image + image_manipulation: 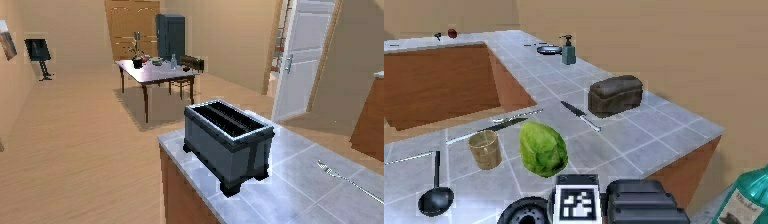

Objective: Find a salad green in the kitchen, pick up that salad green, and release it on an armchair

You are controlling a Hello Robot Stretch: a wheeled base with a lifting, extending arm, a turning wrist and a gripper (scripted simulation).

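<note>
Counter (656,132) | tan cup (484,150) just beside lettuce (543,148), contents unclear | jaws near lettuce; their grip and load cannot be told

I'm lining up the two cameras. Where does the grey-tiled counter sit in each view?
Forward view: the counter takes the lower right, under a dark toaster.
Arm side view: it spans the middle, bearing the salad green beside a tan cup.
Shared landmark: its grey tiles over brown sides.
</note>
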